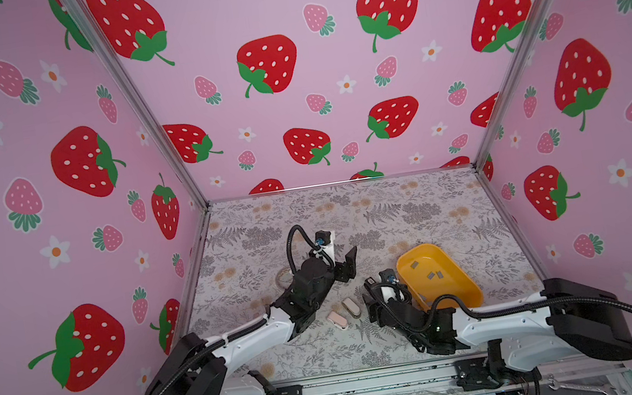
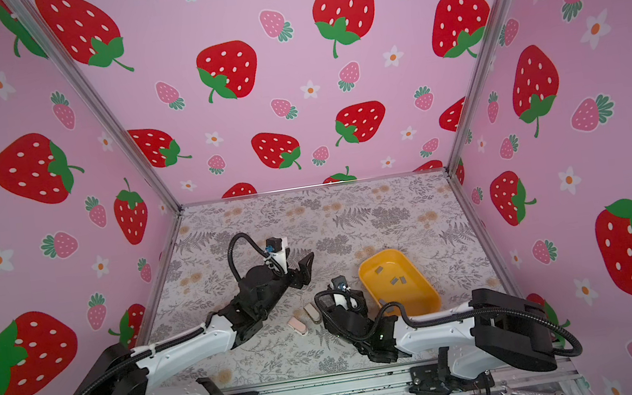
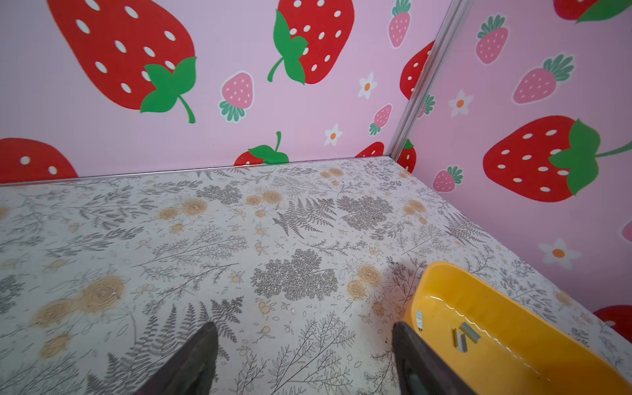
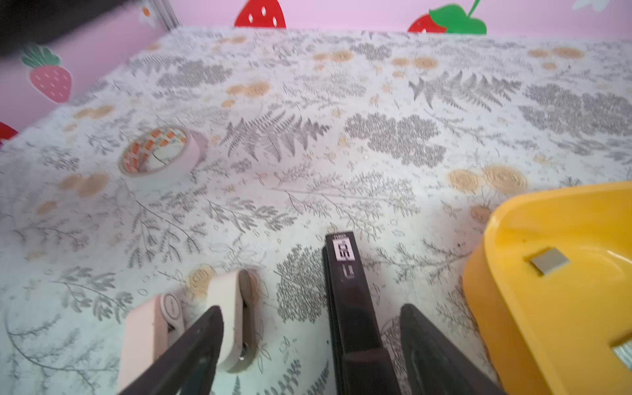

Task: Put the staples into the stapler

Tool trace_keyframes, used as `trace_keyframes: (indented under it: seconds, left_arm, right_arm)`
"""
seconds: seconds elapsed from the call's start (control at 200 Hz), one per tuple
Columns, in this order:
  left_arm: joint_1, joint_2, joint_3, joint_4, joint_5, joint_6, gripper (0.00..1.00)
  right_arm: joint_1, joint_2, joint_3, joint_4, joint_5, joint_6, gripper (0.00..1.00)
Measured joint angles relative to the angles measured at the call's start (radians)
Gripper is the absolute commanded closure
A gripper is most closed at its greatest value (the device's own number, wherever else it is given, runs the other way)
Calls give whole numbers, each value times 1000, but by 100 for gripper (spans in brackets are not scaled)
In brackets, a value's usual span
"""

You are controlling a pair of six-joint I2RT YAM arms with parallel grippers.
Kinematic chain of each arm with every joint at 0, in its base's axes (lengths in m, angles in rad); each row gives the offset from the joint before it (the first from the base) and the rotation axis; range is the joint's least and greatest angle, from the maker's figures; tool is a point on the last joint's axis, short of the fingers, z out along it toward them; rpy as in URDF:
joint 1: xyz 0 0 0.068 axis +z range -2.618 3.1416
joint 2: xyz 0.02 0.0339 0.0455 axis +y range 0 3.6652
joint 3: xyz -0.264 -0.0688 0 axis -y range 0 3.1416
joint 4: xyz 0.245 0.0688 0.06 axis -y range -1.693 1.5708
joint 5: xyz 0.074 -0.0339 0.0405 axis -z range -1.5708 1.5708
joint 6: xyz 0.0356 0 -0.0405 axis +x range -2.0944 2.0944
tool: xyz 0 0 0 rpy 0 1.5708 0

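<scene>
Floral desk: we count three staplers, four staples, one tray; left gripper, right gripper gape; tape half-hidden.

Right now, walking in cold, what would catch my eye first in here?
The loud strawberry walls all round, surely. Then the yellow tray on the right of the floral table, with small grey staples lying in it. Beside the tray, a black stapler lies between the open jaws of the right arm, with two pink staplers next to it.
</scene>
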Motion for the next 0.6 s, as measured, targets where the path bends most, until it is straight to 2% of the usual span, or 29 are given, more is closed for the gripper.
trace_keyframes:
  seconds: [0.045,0.115,0.165,0.22,0.275,0.3,0.435,0.53,0.6]
  left_arm:
    - [16,-61,0,-73,-25,-19,11]
    - [44,-137,6,-182,-71,-48,0]
    - [64,-172,19,-252,-120,-82,0]
    - [83,-186,31,-293,-176,-98,6]
    - [92,-184,29,-306,-223,-82,5]
    - [92,-182,24,-306,-243,-75,0]
    - [117,-192,0,-329,-289,-3,1]
    - [190,-207,-2,-325,-265,24,1]
    - [263,-214,-2,-331,-256,24,1]
  right_arm:
    - [0,0,14,-42,0,9,0]
    - [0,-5,61,-107,21,2,1]
    - [-3,-15,119,-177,61,16,1]
    - [-5,-25,219,-289,117,58,1]
    - [-10,-30,341,-376,171,85,1]
    - [-12,-34,384,-391,190,85,1]
    - [-36,-79,475,-348,257,-15,1]
    - [-122,-72,474,-323,228,-115,1]
    - [-262,-53,464,-323,186,-152,1]
